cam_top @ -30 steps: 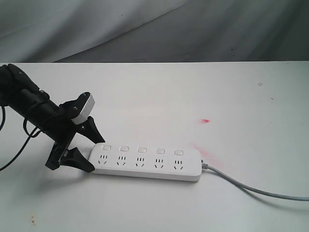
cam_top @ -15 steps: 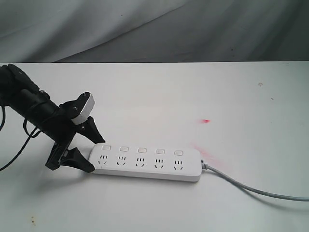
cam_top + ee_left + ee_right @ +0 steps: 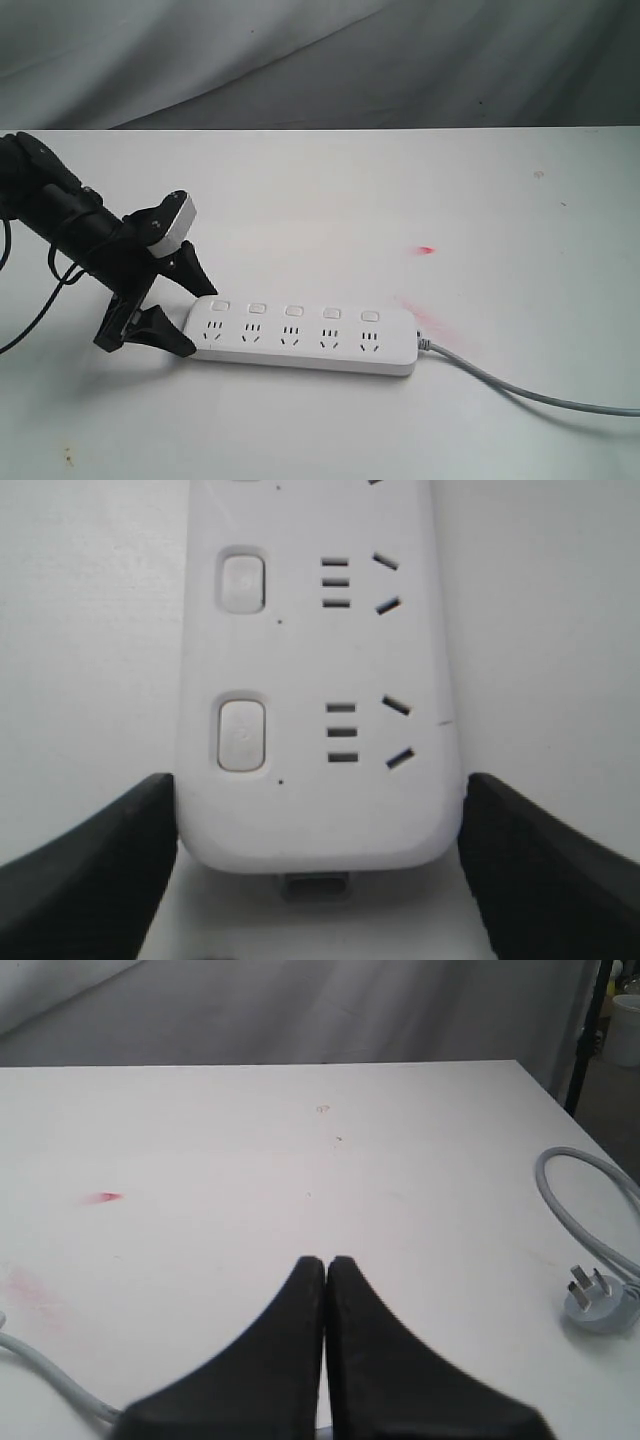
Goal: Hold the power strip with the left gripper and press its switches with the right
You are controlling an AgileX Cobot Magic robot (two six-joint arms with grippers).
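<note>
Nothing has shifted since the earlier exterior frames: strip and arm sit exactly as before. The power strip (image 3: 303, 337) lies flat on the white table (image 3: 400, 190), sockets up. Its long axis runs across the exterior view, the cord (image 3: 520, 390) end pointing away from the left gripper (image 3: 198, 320). The switches (image 3: 293, 310) form a row along the strip's far edge. The left gripper's jaws are spread wide around the strip's other end. Its fingers (image 3: 90, 880) meet both long sides and seem to clamp it, though the pressure is hard to judge. The right gripper (image 3: 326, 1265) shows only in its wrist view, its jaws pressed together on nothing, well apart from the strip.
</note>
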